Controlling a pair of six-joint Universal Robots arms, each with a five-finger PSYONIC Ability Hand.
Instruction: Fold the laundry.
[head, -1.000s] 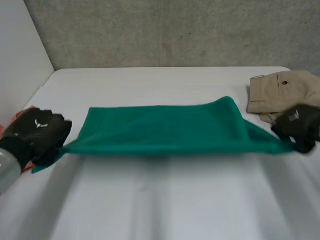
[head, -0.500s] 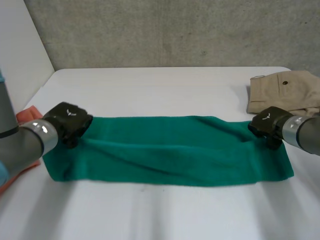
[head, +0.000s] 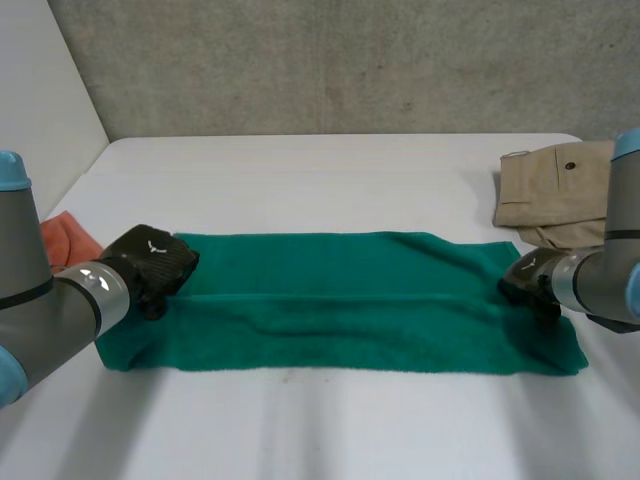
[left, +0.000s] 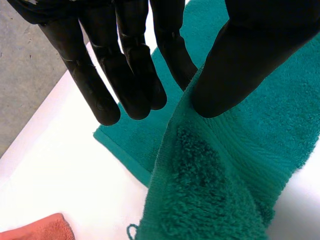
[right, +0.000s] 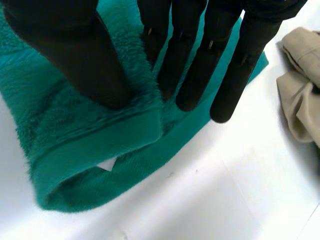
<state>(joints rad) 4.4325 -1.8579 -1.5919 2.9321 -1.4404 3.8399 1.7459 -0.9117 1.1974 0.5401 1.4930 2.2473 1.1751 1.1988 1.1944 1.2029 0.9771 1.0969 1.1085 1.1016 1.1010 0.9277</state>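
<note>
Green terry towel (head: 340, 300) lies doubled, a long strip across the white table (head: 330, 170), nearer the front than the back. L hand (head: 150, 265) is midway along its left end. In the wrist view the L hand (left: 130, 60) has straight fingers and pinches a raised fold of towel (left: 210, 190) against the thumb. R hand (head: 528, 277) is midway along the right end, w/ the top layer's edge (right: 90, 135) nipped btwn thumb and fingers (right: 200, 50). Folded beige trousers (head: 560, 190) lie near the R end, not touching it. Crumpled orange cloth (head: 68, 238) lies near the L end. Bare table beyond the far edge and in front of the near edge.
</note>
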